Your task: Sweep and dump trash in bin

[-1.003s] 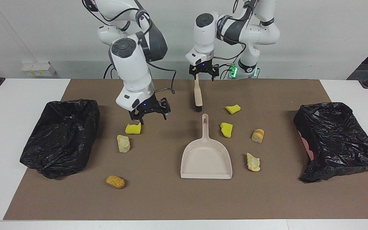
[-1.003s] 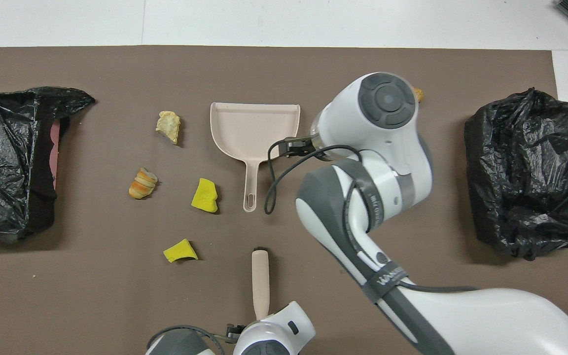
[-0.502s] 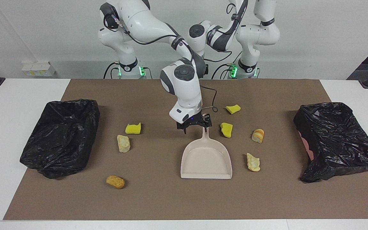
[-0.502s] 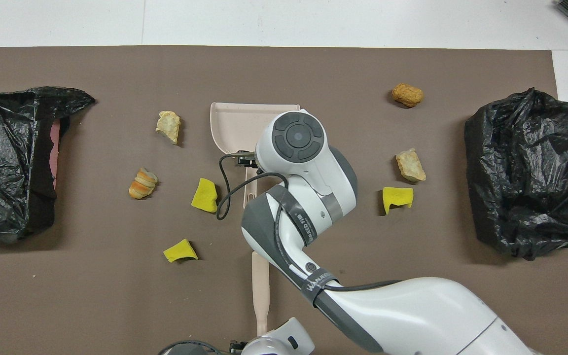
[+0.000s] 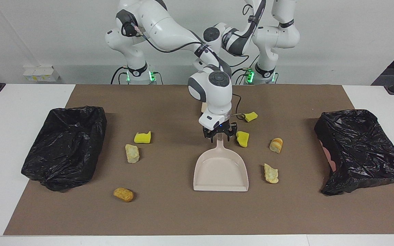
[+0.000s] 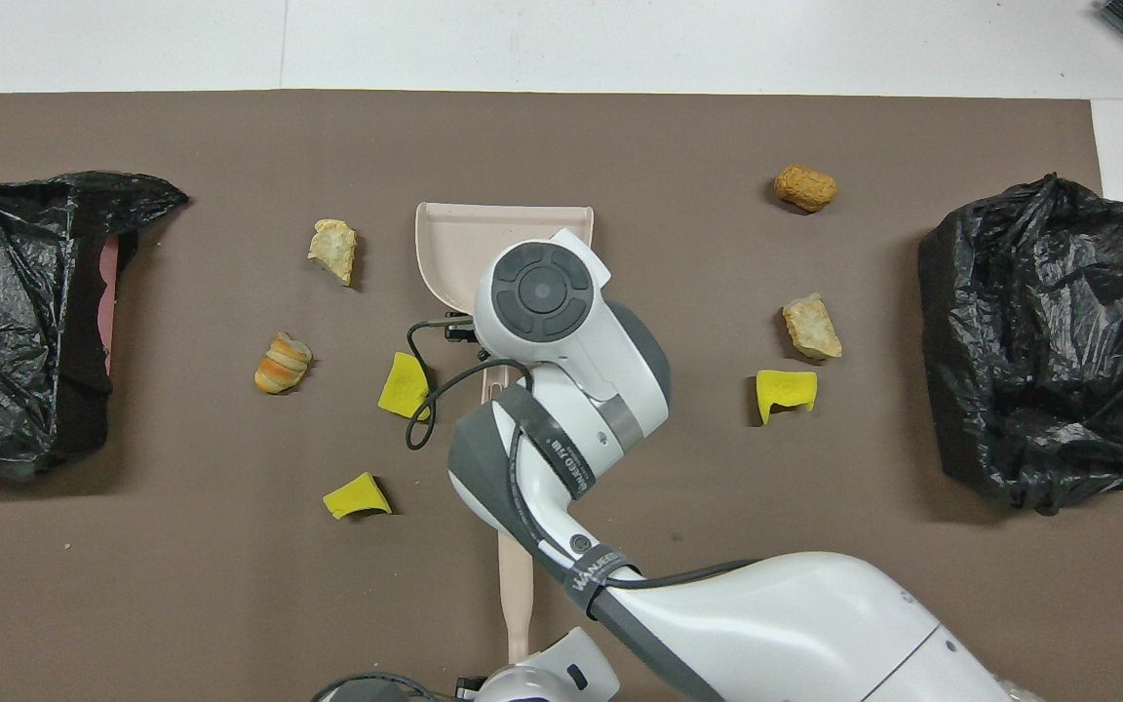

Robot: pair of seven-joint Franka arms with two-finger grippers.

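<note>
A beige dustpan lies mid-table, its handle pointing toward the robots. My right gripper is low over that handle with a finger on each side, open. Several trash lumps lie around it: yellow sponge chunks, tan and cream pieces, a striped bread piece and an orange-brown one. The beige brush lies nearer the robots than the dustpan. My left gripper is at the handle end of the brush, hidden by the right arm in the facing view.
A bin lined with a black bag stands at the right arm's end of the brown mat, and another at the left arm's end. The right arm covers part of the dustpan in the overhead view.
My right arm swung from its own side of the table across to the dustpan handle and came down above it. The left arm drew back a little at the brush.
</note>
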